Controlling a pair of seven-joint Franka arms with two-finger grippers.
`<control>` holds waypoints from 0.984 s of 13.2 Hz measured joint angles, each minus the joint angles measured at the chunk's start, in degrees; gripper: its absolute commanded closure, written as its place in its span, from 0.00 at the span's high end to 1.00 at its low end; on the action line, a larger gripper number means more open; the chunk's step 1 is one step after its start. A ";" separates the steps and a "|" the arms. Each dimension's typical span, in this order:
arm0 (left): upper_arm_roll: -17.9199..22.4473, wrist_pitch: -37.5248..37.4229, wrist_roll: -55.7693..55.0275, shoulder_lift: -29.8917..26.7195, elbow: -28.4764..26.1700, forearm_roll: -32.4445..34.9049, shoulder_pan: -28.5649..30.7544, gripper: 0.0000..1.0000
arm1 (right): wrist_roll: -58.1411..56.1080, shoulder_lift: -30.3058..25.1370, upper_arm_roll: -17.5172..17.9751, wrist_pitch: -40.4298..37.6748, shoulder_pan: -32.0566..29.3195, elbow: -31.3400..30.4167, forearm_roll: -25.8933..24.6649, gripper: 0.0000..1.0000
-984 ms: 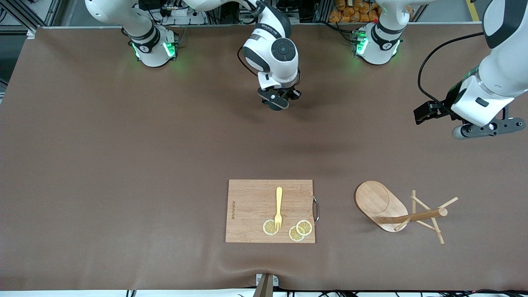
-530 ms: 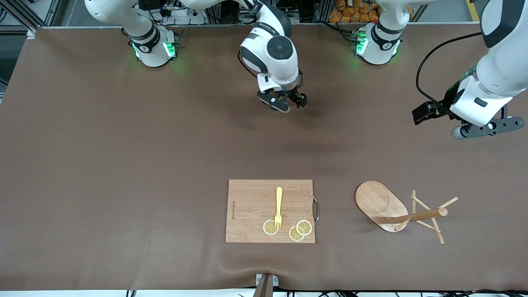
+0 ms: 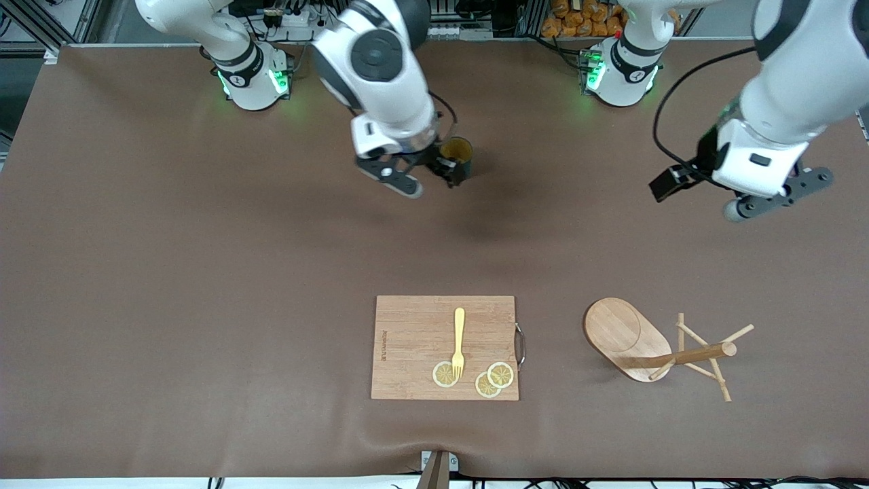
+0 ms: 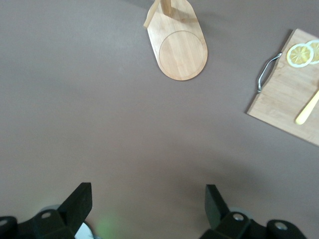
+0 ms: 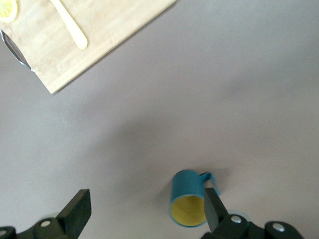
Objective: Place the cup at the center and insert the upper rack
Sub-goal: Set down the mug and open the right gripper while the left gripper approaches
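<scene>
the right gripper (image 5: 144,214) is held wide open and empty above the upright, empty cup (image 3: 456,155). the left gripper (image 4: 149,209) is open, empty, over bare table (image 3: 204,272). the upper rack (image 3: 652,343) is standing upright beside the cutting board (image 3: 414,339).

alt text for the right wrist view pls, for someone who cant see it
The right gripper, fingers open and empty, hangs over the brown table with the teal cup standing upright just beside one finger, yellow inside showing. A corner of the wooden cutting board carries a yellow fork and a lemon slice.
</scene>
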 measured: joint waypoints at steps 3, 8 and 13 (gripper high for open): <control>-4.47 -0.12 -13.63 -0.42 0.76 -0.01 -0.28 1.00 | -10.37 -5.44 -0.08 -8.58 -8.43 1.12 -0.03 1.00; -10.46 -0.16 -38.08 0.11 0.95 0.01 -5.76 1.00 | -36.23 -12.15 -0.26 -21.49 -25.44 1.68 -0.17 1.00; -9.82 -0.13 -59.88 8.33 3.16 9.90 -23.71 1.00 | -64.37 -13.11 -0.42 -22.86 -42.45 2.01 -3.79 1.00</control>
